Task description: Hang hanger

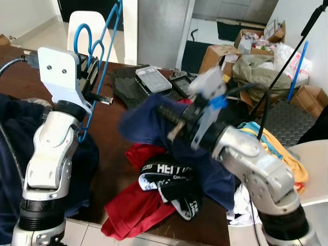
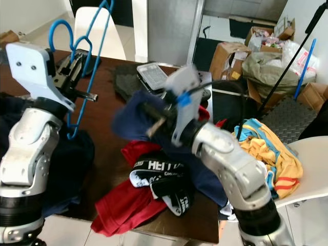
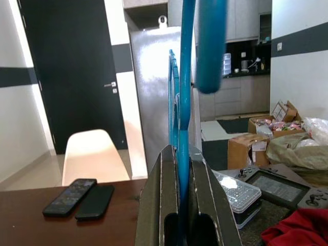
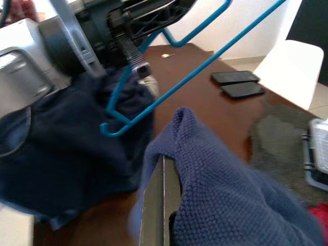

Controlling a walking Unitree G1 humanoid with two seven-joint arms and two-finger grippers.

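Left gripper (image 3: pixel 180 205) is clamping the blue hanger (image 1: pixel 102 56), its 2 fingers (image 3: pixel 154 205) pressed against either side of the wire. The hanger is being held upright above the left part of the brown table (image 1: pixel 110 148), hook uppermost, lower corner hanging beside the silver forearm and above the dark navy garment (image 4: pixel 66 164) lying at the table's left end.

Right gripper (image 1: pixel 171 123) is pinching a fold of navy knit garment (image 4: pixel 230 195) and holding it lifted over the middle of the table; this arm is showing motion blur in both eye views. The knit cloth is draping over the fingers, near the hanger's lower bar but apart from it.

Under the raised knit a red garment (image 1: pixel 133 205) and a black-and-white printed band (image 1: pixel 169 177) are lying on the table. 2 phones (image 3: pixel 79 197) are lying side by side on the far side, by a white chair (image 3: pixel 92 156). A clear lidded box (image 1: pixel 152 79) is sitting near a game controller (image 3: pixel 279 187).
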